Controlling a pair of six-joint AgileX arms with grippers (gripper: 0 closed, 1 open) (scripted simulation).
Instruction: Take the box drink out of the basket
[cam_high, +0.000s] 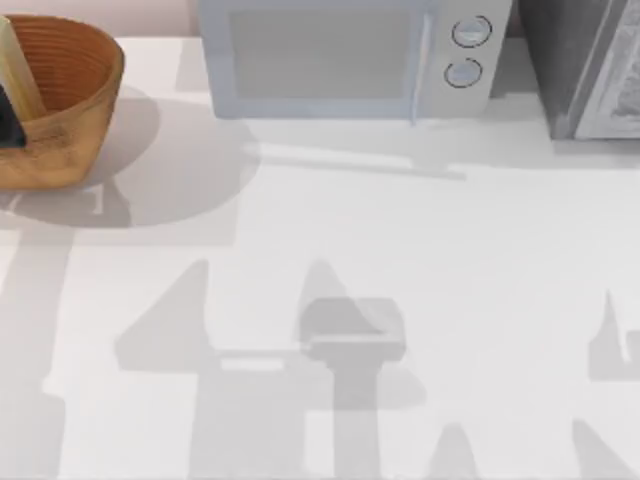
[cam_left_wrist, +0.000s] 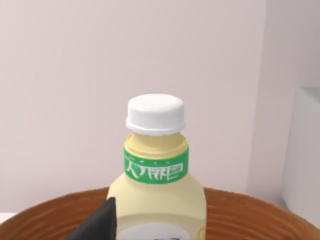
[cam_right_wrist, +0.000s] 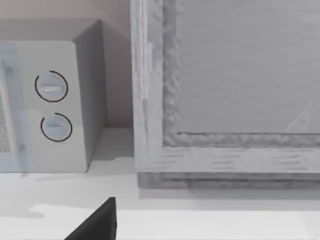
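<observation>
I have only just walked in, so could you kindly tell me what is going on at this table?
The left hand is at the basket in the table's far left corner, right beside the box drink, which stands upright inside it with its white cap up. Whether it has hold of the drink cannot be seen. A dark finger of the right hand shows in its wrist view, facing the microwave and a grey cabinet.

Tabletop (cam_high: 400, 260): white, flat, crossed by grey shadows.
Far left corner: basket (cam_high: 75, 110), round, orange-brown woven, resting directly on the tabletop.
Far edge, middle: grey-white microwave (cam_high: 340, 55), two round dials on its right side.
Far right corner: grey framed cabinet (cam_high: 590, 70), just beside the microwave.
</observation>
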